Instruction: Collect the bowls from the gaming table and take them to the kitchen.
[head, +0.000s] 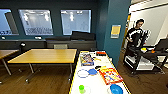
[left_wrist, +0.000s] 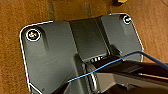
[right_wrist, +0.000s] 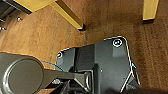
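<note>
Fingers on both arms are beyond what I can judge: each wrist camera gives me the robot's own dark plate and jointed bar over brown floor, so whether either gripper is spread or pressed together, I cannot tell, and I see nothing held or touched.

From the head camera I look down the gaming table (head: 75, 82), a long narrow white top with a yellow rim running away from me. Two bright blue bowls sit on it. One bowl (head: 116, 88) lies near me on the right side, close to the table's edge. The other bowl (head: 92, 72) sits farther up, about mid-table, touching or just overlapping a clear ring-like plate (head: 82, 73) on its left. A red and yellow game box (head: 110, 75) lies between the two bowls, toward the right edge. A small green cup (head: 81, 88) stands near me, left of the closer bowl. More boxes lie at the far end.

Left of the gaming table stands a tan wooden table (head: 45, 55). To the right, past a teal pillar (head: 113, 27), a person (head: 136, 32) stands at a control rig.

In the right wrist camera, yellow table legs (right_wrist: 71, 17) stand on the floor.
</note>
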